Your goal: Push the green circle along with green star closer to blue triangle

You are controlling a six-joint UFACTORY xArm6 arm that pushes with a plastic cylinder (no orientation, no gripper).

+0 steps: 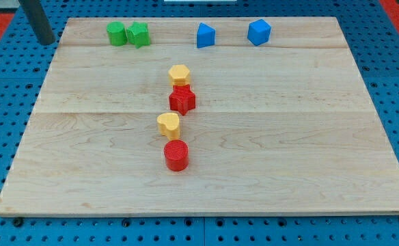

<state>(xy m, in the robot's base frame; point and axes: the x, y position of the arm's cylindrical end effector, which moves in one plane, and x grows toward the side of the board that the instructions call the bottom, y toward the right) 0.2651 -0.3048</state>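
The green circle (pixel 117 33) and the green star (pixel 139 34) sit touching side by side near the board's top edge, left of centre. The blue triangle (pixel 205 35) stands to their right along the same top edge, a clear gap away from the star. My rod comes down at the view's top left, and my tip (pixel 45 41) is just off the board's top left corner, to the left of the green circle and apart from it.
A blue cube (pixel 259 31) stands right of the blue triangle. A yellow hexagon (pixel 179 74), a red star (pixel 182 99), a yellow heart (pixel 168 125) and a red circle (pixel 176 155) form a column down the middle of the wooden board (pixel 309 137).
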